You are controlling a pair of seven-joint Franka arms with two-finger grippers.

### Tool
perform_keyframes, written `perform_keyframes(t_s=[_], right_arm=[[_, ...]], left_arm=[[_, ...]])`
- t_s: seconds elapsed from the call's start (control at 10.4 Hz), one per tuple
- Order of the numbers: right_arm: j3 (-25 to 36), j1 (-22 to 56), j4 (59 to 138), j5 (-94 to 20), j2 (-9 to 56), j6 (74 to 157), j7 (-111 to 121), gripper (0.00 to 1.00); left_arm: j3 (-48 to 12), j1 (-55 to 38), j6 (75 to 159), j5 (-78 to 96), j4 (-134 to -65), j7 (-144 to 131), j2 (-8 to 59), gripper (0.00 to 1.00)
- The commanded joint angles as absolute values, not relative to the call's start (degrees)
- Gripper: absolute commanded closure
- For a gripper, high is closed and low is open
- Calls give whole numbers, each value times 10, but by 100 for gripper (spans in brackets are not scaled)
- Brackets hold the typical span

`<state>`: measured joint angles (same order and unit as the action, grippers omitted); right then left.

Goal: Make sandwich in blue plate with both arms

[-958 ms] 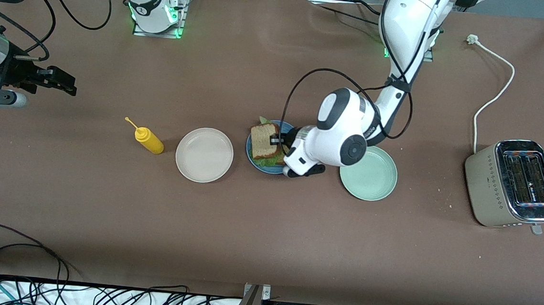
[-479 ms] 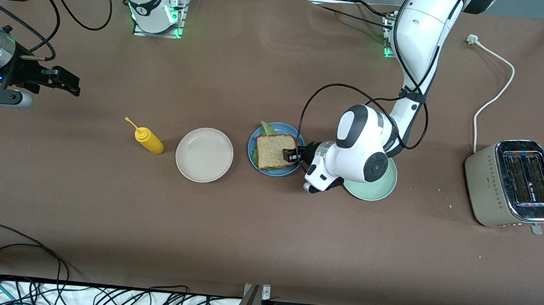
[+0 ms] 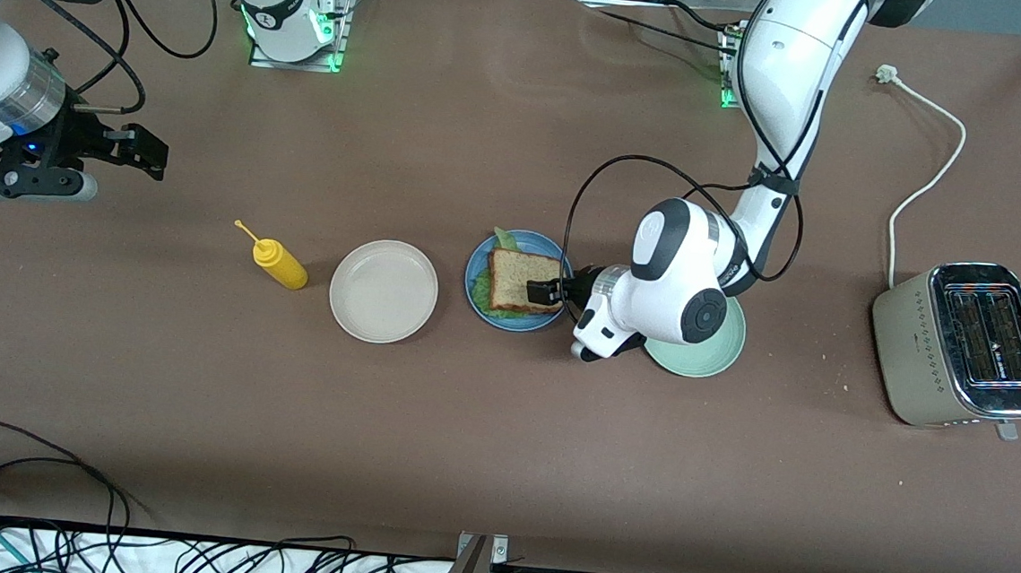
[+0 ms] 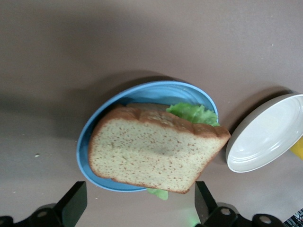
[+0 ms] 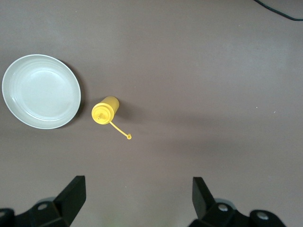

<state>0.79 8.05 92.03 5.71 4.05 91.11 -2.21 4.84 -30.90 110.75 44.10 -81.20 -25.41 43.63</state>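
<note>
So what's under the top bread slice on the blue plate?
Under the top bread slice, green lettuce peeks out at two edges, resting in the blue plate. A bottom slice, if any, is covered and can't be seen.

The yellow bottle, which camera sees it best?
The right wrist view shows the yellow bottle best: whole, from above, with its thin nozzle beside the beige plate. The front view shows it small. The left wrist view catches only a yellow sliver at the edge.
</note>
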Motion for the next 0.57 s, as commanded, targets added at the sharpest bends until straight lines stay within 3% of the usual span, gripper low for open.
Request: perform_keyframes(t_s=[0.0, 0.29, 0.48], right_arm=[[9, 81, 907, 65, 46, 902, -25, 0], [9, 81, 907, 67, 47, 903, -23, 0], [9, 81, 907, 68, 47, 907, -18, 0]], left_arm=[[55, -282, 1082, 414, -801, -249, 413, 0], [43, -227, 1081, 247, -803, -244, 347, 0], [43, -177, 1044, 235, -806, -246, 304, 0]])
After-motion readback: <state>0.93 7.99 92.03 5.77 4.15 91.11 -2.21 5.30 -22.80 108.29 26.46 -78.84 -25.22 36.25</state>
